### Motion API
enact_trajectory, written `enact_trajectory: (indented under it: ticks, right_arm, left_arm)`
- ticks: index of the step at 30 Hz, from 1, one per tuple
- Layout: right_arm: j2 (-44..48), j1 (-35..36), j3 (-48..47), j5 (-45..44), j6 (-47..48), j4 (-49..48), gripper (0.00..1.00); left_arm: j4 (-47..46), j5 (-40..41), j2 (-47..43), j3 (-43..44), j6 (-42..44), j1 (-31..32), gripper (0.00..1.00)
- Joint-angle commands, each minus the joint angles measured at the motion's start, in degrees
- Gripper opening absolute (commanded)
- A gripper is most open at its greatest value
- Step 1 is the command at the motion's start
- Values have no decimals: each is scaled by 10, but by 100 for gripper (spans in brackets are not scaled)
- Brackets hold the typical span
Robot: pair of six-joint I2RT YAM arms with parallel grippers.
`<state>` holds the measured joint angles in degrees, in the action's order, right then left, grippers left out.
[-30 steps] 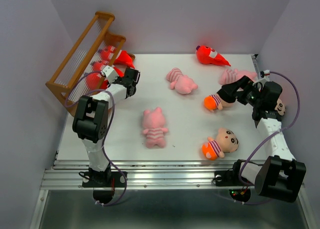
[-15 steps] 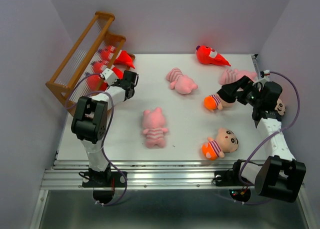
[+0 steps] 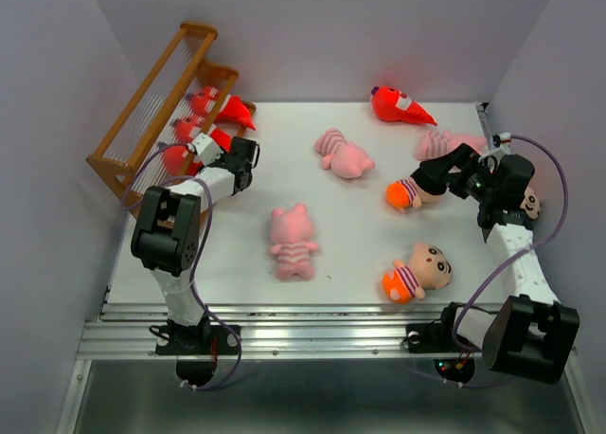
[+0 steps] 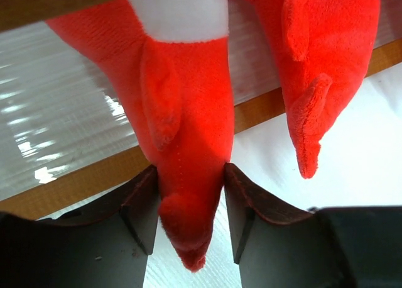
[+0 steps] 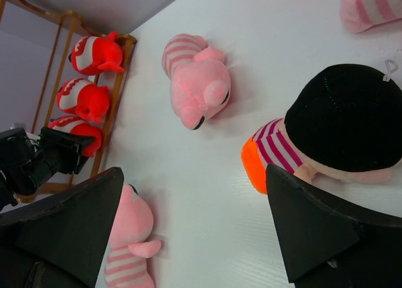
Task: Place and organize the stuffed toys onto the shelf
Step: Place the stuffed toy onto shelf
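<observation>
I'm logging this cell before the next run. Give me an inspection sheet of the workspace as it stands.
Surface: white table, toys scattered.
Job's things: shelf holds three red monsters; on the table lie a fourth monster, three pigs, three boy dolls, one partly behind the right arm.
Clutter: nothing seen.
Grippers: left gripper opening around nearest shelved monster; right gripper open beside a boy doll.
Cables: purple cable loops along each arm.
Surroundings: lilac walls on three sides.

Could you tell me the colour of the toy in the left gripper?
Red monster; left wrist view.
</observation>
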<state>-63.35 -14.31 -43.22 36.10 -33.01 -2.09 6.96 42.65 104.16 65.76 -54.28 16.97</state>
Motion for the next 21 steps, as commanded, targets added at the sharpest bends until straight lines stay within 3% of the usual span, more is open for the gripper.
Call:
enact_trajectory:
  ticks: [1,4,14,21]
  right_arm:
    - [14,-5,-3,7,1,-30,100]
    - [14,-5,-3,7,1,-30,100]
    - [15,-5,-3,6,1,-30,100]
    - [15,-5,-3,6,1,-30,100]
  left_arm:
    - [-1,-1,-35,-12,1,-2,59]
    - [-4,-6,-41,-19,0,-2,67]
    - [-9,-13,-62,-25,14,-2,71]
    - [-25,-38,-90,-50,30,-2,80]
